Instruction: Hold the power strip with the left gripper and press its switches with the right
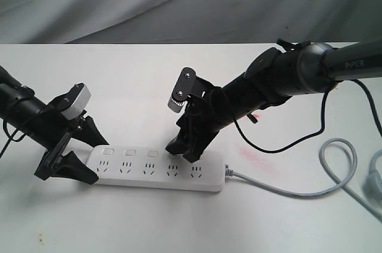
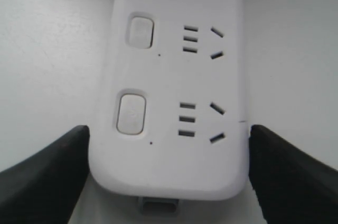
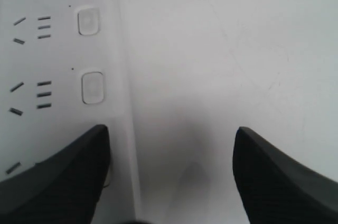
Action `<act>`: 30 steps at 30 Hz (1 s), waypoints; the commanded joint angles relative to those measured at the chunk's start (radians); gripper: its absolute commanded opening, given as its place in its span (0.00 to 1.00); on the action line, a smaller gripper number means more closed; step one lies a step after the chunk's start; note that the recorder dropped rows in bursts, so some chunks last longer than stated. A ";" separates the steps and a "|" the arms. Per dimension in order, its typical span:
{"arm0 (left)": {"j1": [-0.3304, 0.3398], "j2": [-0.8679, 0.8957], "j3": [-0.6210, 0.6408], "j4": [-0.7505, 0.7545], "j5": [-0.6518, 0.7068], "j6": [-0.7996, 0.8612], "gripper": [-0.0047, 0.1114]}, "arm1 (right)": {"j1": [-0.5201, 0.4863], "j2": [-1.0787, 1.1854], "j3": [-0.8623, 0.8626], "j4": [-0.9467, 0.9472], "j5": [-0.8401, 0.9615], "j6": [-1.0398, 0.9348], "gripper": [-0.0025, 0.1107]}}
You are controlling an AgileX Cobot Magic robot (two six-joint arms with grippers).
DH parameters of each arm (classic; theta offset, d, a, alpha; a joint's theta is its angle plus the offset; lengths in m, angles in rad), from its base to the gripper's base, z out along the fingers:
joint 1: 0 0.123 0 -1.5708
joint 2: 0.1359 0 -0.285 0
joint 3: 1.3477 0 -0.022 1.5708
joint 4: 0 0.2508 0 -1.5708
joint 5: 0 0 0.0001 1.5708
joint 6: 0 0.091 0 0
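So the power strip (image 1: 149,176) lay flat on the white tabletop (image 1: 179,226), with its grey cord (image 1: 286,191) trailing off one end.

The left pincer (image 1: 95,159) sat at the strip's closed end, the end away from the cord. Its two broad jaws straddled the strip's width, one on each long side. In the left wrist view both jaws looked pressed right up against the edges, so I'd call that pinching the strip. Makes sense to me: clamp the far end so the thing can't skid or tip when a button gets poked.

The right pincer (image 1: 184,149) was down over the strip's cord half, with its jaws spread wide and holding nothing. One finger (image 3: 58,182) was on top of the strip, in the button row, and the other hung off the strip's button side over bare tabletop. My guess is that it was using that single fingertip as the poker, which would explain why only one finger was lined up with the row. Whether the button under it was actually pushed in, I couldn't tell.

Counts:
- One strip, one cord, two arms with one pincer each.
- Five sockets (image 1: 148,170), all visible along the strip.
- Three switches (image 1: 129,153) were plainly visible from the closed end.
- The fourth switch was mostly under the right pincer's tip.
- The fifth, nearest the cord, was hidden behind that pincer.
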 commanded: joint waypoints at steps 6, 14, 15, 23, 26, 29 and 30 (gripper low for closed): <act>-0.003 -0.001 -0.002 0.016 -0.021 0.004 0.39 | 0.002 0.024 0.023 -0.141 -0.035 0.008 0.57; -0.003 -0.001 -0.002 0.016 -0.021 0.004 0.39 | -0.006 -0.072 0.023 0.006 0.027 -0.047 0.57; -0.003 -0.001 -0.002 0.016 -0.021 0.004 0.39 | -0.008 -0.086 0.023 0.006 0.030 -0.047 0.57; -0.003 -0.001 -0.002 0.016 -0.021 0.004 0.39 | -0.101 -0.118 0.025 -0.008 0.175 -0.047 0.57; -0.003 -0.001 -0.002 0.016 -0.021 0.004 0.39 | -0.117 -0.118 0.048 -0.005 0.180 -0.048 0.57; -0.003 -0.001 -0.002 0.016 -0.021 0.004 0.39 | -0.117 -0.118 0.073 -0.005 0.168 -0.071 0.57; -0.003 -0.001 -0.002 0.016 -0.021 0.004 0.39 | -0.117 -0.118 0.078 0.004 0.166 -0.077 0.57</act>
